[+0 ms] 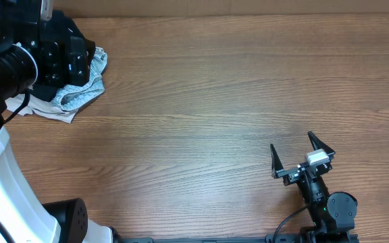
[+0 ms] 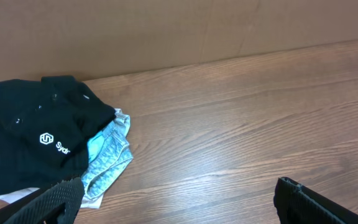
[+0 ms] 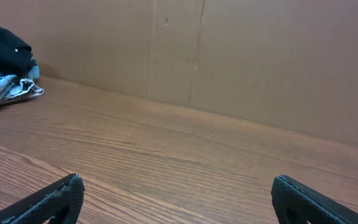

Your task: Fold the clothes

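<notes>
At the far left corner of the worktop (image 1: 201, 101), the clothes (image 1: 80, 93) lie in a loose heap beside the cardboard wall (image 2: 166, 31) that backs the wooden surface. A black T-shirt (image 2: 39, 130) with a small white logo sits on top, crumpled rather than folded. A light-blue piece (image 2: 107, 158) spills out from under it towards the middle of the worktop, and a beige piece (image 1: 42, 108) shows at the heap's near edge.

The left arm (image 1: 15, 64) reaches over that corner and covers part of the heap when seen from above. From its wrist camera, the left claw (image 2: 179, 202) stands spread as wide as it goes, with bare wood between its two black fingers (image 2: 55, 199) and nothing in its hold. One finger overlaps the near edge of the heap in that view; it does not touch the cloth.

Near the front right corner, well apart from the clothes, the right claw (image 1: 292, 143) points out across the open wood. Its fingers (image 1: 274, 156) are likewise fully parted and hold nothing. From its wrist camera the heap appears small at the far left, against the cardboard wall, with a long stretch of bare worktop between.
</notes>
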Action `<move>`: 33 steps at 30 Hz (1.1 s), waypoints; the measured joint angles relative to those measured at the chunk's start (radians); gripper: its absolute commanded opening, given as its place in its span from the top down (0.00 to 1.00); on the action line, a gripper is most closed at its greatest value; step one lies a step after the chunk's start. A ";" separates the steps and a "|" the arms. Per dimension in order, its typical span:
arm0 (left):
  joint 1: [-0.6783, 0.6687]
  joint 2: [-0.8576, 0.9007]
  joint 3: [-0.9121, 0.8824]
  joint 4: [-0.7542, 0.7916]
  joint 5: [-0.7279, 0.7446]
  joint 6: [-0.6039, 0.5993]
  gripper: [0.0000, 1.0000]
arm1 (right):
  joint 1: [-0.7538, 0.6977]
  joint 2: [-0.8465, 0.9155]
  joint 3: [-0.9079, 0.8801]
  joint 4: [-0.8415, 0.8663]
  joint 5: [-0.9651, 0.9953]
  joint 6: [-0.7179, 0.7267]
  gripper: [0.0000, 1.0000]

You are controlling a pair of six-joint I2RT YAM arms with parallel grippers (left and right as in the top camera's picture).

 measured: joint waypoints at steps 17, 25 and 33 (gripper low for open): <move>0.000 0.000 0.000 0.000 -0.008 0.000 0.00 | 0.000 0.000 0.000 0.000 0.000 0.000 0.00; 0.000 -0.082 -0.133 0.255 -0.124 0.000 0.00 | 0.000 0.000 0.000 0.000 0.000 0.000 0.00; -0.051 -0.491 -0.755 0.726 -0.142 0.058 0.00 | 0.000 0.000 0.000 0.001 0.000 0.000 0.00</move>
